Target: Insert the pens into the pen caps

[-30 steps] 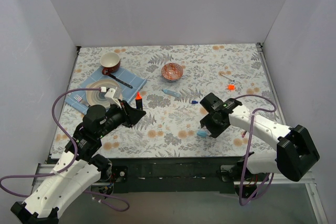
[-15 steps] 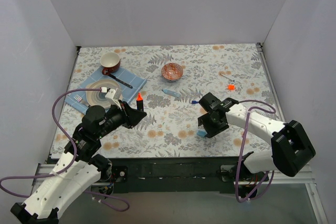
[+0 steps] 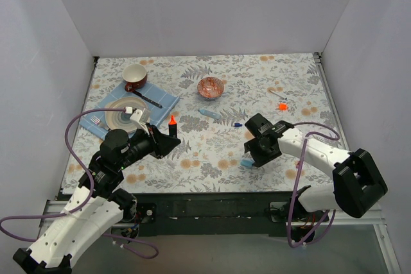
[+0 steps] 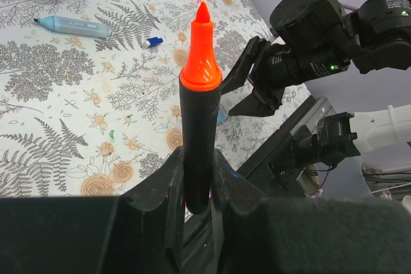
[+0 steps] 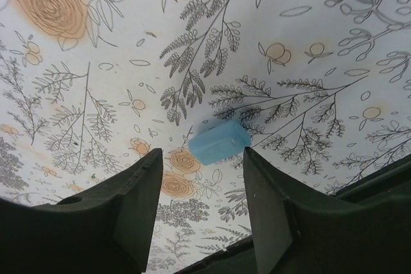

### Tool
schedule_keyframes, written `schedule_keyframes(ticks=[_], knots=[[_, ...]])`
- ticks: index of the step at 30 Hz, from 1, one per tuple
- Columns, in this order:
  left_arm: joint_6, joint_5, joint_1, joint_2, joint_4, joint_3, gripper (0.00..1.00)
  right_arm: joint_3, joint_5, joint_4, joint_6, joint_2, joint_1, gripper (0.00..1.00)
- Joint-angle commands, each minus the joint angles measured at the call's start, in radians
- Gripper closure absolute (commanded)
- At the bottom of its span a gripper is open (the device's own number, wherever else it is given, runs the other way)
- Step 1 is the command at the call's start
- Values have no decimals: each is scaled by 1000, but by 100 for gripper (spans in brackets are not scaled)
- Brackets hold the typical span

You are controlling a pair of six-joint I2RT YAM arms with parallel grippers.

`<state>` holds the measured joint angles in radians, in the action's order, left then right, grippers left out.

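My left gripper (image 3: 166,140) is shut on the stubby black marker (image 4: 200,113) and holds it above the table, orange tip (image 3: 171,120) up. My right gripper (image 3: 254,156) is open and low over the table. In the right wrist view the light blue cap (image 5: 219,142) lies on its side just ahead of the gap between the fingers (image 5: 144,190). It also shows in the top view (image 3: 246,165). The light blue pen (image 3: 209,113), the tiny dark blue cap (image 3: 237,124) and the orange cap (image 3: 282,106) lie on the table. A thin pen (image 3: 280,95) lies beyond the orange cap.
A patterned bowl (image 3: 210,87) stands at the back centre. A red mug (image 3: 135,77), a plate (image 3: 115,108) and dark cutlery (image 3: 148,100) sit on a blue cloth (image 3: 168,99) at the back left. White walls close three sides.
My right gripper has shifted slightly around the light blue cap, which stays on the table. My left gripper keeps the marker almost still.
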<state>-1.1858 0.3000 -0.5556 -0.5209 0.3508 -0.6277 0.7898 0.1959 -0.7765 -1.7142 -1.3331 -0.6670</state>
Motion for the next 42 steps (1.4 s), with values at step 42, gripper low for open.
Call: schedule_keyframes(ticks=[42], knots=[[17,1,0,-76,-27,-10,100,611,22,436,1562,-635,621,42]])
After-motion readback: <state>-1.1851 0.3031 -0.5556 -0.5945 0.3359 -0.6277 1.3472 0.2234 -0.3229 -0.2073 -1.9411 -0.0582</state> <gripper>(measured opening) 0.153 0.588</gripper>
